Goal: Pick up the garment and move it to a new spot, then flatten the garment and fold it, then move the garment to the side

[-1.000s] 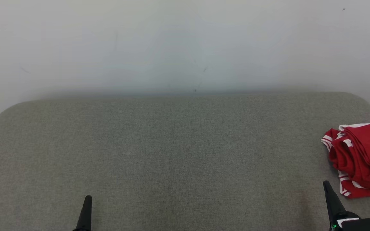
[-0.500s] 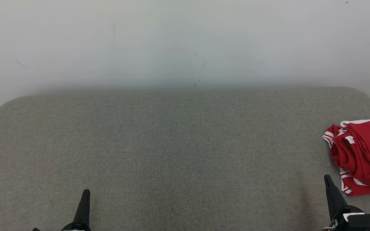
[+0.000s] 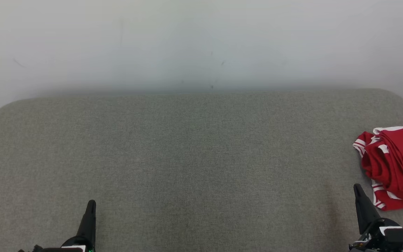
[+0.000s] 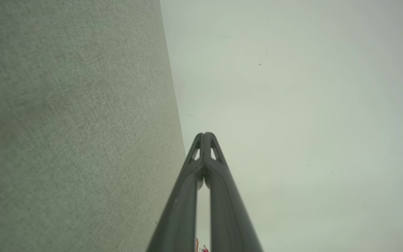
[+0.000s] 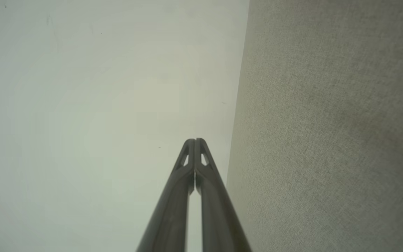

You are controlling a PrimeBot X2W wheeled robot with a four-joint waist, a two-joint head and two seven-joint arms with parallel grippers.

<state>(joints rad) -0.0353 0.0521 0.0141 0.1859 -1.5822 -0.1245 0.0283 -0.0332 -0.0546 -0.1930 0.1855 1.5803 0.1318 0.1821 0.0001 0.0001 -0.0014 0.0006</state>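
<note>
A red garment [image 3: 397, 168] with white stripes lies crumpled at the right edge of the grey fabric surface [image 3: 194, 157], partly cut off by the frame. My right gripper [image 3: 357, 189] stands just left of its lower corner, shut and holding nothing. At the lower left, my left gripper [image 3: 91, 204] points up, far from the garment. In the left wrist view the left gripper [image 4: 205, 134] has its tips pressed together, empty. The right gripper [image 5: 195, 140] looks the same in the right wrist view.
A plain pale wall [image 3: 201, 42] rises right behind the grey surface's rounded far edge. The wall [image 4: 292, 105] also lies ahead of the left fingers and the wall [image 5: 100, 87] ahead of the right ones.
The whole head picture has shifted: the surface's far edge and the garment sit higher now, so the camera tilted down. Both grippers show slightly more of their bases; both stay shut.
</note>
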